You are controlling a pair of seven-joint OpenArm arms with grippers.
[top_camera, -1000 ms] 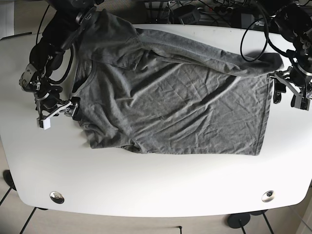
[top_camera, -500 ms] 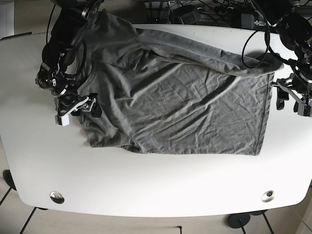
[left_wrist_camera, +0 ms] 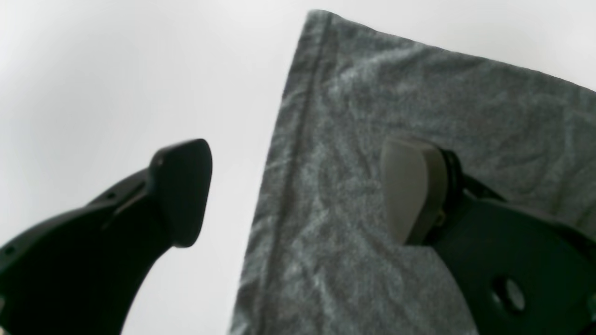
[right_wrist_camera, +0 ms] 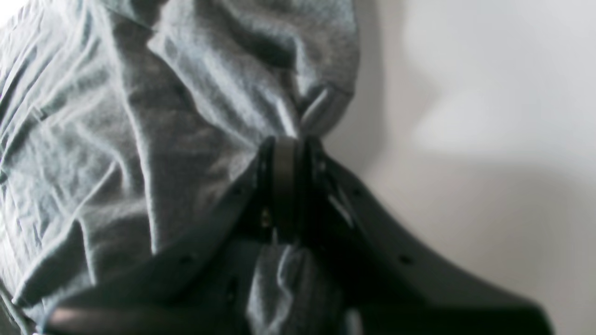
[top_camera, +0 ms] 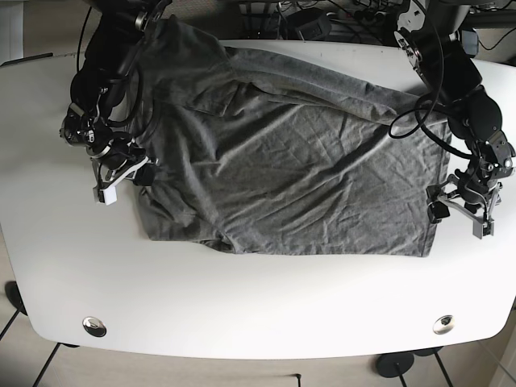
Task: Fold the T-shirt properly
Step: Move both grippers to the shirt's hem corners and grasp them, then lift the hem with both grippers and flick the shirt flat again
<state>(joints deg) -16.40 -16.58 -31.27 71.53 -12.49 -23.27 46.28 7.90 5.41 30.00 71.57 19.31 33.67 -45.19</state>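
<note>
Right gripper [right_wrist_camera: 285, 153] is clamped on the shirt [top_camera: 290, 161] at its collar-side edge, on the base view's left. Left gripper [left_wrist_camera: 298, 195] is spread wide over the hem, one finger above cloth, the other above bare table [top_camera: 258, 306], nothing pinched yet. Shirt's lying mostly flat across the table with its far side folded over. Looks like only the far-side fold is finished, so the near side and later folds are left.

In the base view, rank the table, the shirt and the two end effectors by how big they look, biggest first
1. Table: fills most of the view.
2. Shirt: covers much of the tabletop.
3. Left end effector and right end effector: both small and about alike, so I won't rank one over the other.
</note>
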